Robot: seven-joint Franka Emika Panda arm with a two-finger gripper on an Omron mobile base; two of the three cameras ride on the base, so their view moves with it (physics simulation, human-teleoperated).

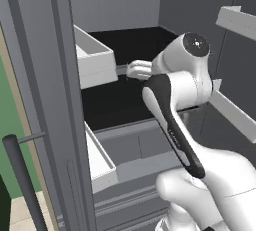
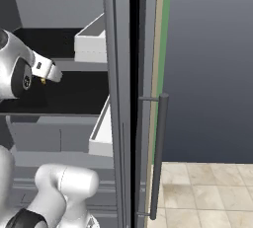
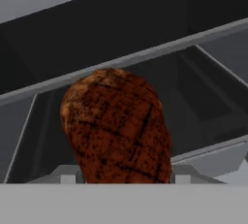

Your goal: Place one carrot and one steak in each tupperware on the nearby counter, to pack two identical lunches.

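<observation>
A brown, grill-marked steak stands upright between my fingertips in the hand view, and my gripper is shut on it. Behind it run dark fridge shelves. From the left base view my gripper reaches left into the open grey fridge, just above a dark shelf and beside a white bin. The right base view has the gripper over the same shelf. The carrot, the tupperware and the counter are out of view.
White bins line the fridge: two on the left, others on the right. A grey fridge post and a door with a dark bar handle stand right of the arm. Beige floor tiles lie beyond.
</observation>
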